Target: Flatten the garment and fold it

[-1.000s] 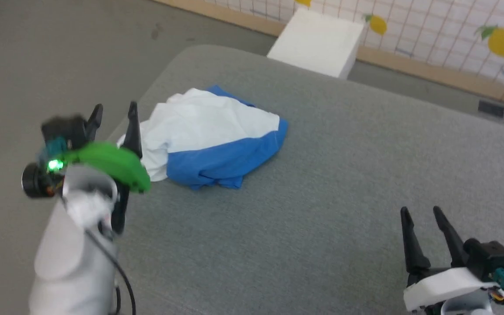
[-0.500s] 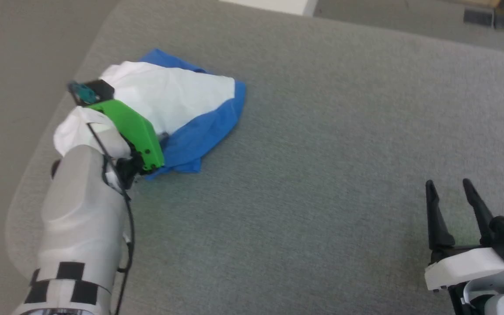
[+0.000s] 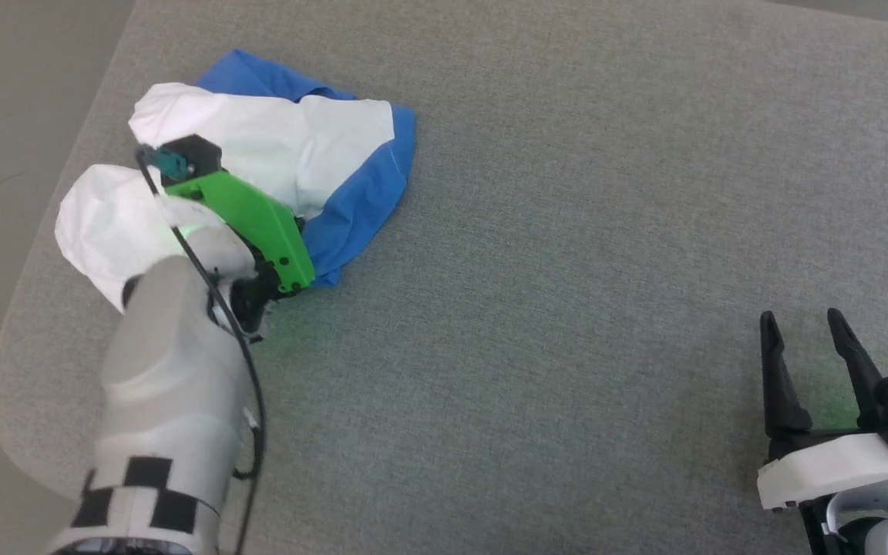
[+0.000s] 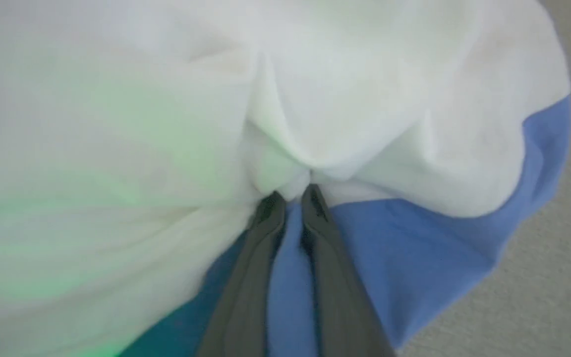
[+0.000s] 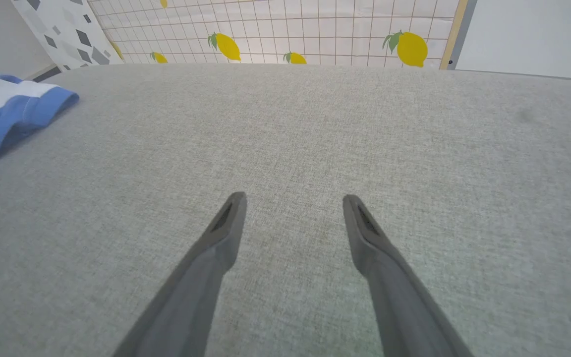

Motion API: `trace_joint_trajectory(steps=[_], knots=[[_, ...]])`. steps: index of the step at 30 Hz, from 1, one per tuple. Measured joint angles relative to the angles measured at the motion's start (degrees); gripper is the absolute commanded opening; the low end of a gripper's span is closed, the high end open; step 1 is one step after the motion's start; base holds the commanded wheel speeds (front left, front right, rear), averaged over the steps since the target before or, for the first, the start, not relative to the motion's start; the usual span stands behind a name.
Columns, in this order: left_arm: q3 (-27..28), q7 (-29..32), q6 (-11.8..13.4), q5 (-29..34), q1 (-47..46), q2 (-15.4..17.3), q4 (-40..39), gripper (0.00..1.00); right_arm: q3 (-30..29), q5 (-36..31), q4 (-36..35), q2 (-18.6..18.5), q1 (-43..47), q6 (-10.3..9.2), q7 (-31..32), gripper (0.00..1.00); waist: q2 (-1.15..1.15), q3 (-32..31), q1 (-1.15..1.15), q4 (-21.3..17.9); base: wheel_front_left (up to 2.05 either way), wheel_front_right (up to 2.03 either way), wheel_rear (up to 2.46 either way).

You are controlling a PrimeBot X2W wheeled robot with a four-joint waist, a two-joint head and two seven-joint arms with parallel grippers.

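Left hand [image 4: 290,191] is seen drawn narrow, its two dark fingers [image 4: 246,287] almost together, with blue cloth caught between them and white cloth bunched up at the tips: the shirt [image 3: 274,146] is gripped. From the head view the hand itself is hidden under the green wrist bracket [image 3: 247,223], which is laid over the near edge of the heap, right where white meets blue. The shirt is found crumpled at the far left of the grey bench [image 3: 567,231], close to its left edge and well away from flat. A white lobe is spilled out toward that edge, the white body is humped in the middle, and a blue band is wrapped round the right and near sides. A green glow is thrown onto the white cloth in the left wrist view. Over on the near right, the right hand [image 3: 798,314] is held wide open, fingers pointing up the head view, well apart from the shirt, and bare bench is seen between its fingers in the right wrist view. Beyond the far edge of the bench, a lemon-print panel [image 5: 315,29] is made out.
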Motion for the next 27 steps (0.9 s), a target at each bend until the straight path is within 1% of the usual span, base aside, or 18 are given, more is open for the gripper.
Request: trace_joint_trajectory(steps=[4, 5, 7, 11, 15, 18, 22, 25, 27], knots=[[0.30, -10.67, 1.35, 0.86, 0.98, -0.91, 0.32, 0.00, 0.45, 0.45, 0.94, -0.01, 0.04, 0.00, -0.10, 1.00, 0.00, -1.47, 0.00, 1.10, 0.00, 0.00, 0.00], [0.10, -12.54, 1.48, 1.44, 0.99, -0.74, 0.42, 0.00, 0.66, 0.51, 1.44, -0.01, 0.04, 0.00, -0.19, 1.00, 0.00, -1.94, 0.01, 1.33, 0.00, 0.00, 0.00], [0.23, -16.96, 0.80, 1.82, 0.85, 0.42, -0.19, 0.00, 1.35, 1.21, 2.33, 0.00, 0.05, 0.00, -0.62, 1.00, 0.00, -3.24, 0.01, 1.84, 0.00, 0.00, 0.00], [-0.70, -21.91, -1.94, 3.23, -1.85, 3.31, -3.08, 0.00, 2.72, 3.01, 4.91, 0.01, 0.04, 0.00, -1.89, 1.00, 0.00, -6.08, 0.00, 2.41, 0.00, 0.00, 0.00], [-2.26, -23.46, -4.39, 4.94, -7.88, 5.61, -8.20, 0.00, 3.81, 5.02, 8.06, 0.01, 0.01, 0.00, -3.87, 1.00, 0.00, -9.19, 0.00, 2.24, 0.00, 0.00, 0.00], [-3.91, -23.36, -5.79, 5.44, -13.07, 6.57, -12.37, 0.00, 4.57, 6.49, 10.47, 0.02, -0.06, 0.00, -5.27, 1.00, 0.00, -11.37, 0.00, 1.44, 0.00, 0.00, 0.00], [-6.79, -22.08, -7.11, 5.53, -19.26, 7.08, -17.37, 0.00, 5.28, 8.05, 13.22, 0.02, -0.16, 0.00, -6.81, 1.00, 0.00, -13.46, 0.00, -0.80, 0.00, 0.00, 0.00], [-8.90, -20.43, -7.62, 5.16, -24.11, 6.75, -19.89, 0.00, 5.69, 8.83, 15.25, 0.01, -0.35, 0.00, -7.79, 1.00, 0.00, -14.80, -0.01, -3.38, 0.00, 0.00, 0.00], [-9.98, -19.37, -7.75, 4.21, -26.61, 5.97, -20.85, 0.00, 5.77, 9.22, 16.30, 0.02, -0.56, 0.00, -8.25, 1.00, 0.00, -15.53, -0.01, -5.04, 0.00, 0.00, 0.00]])
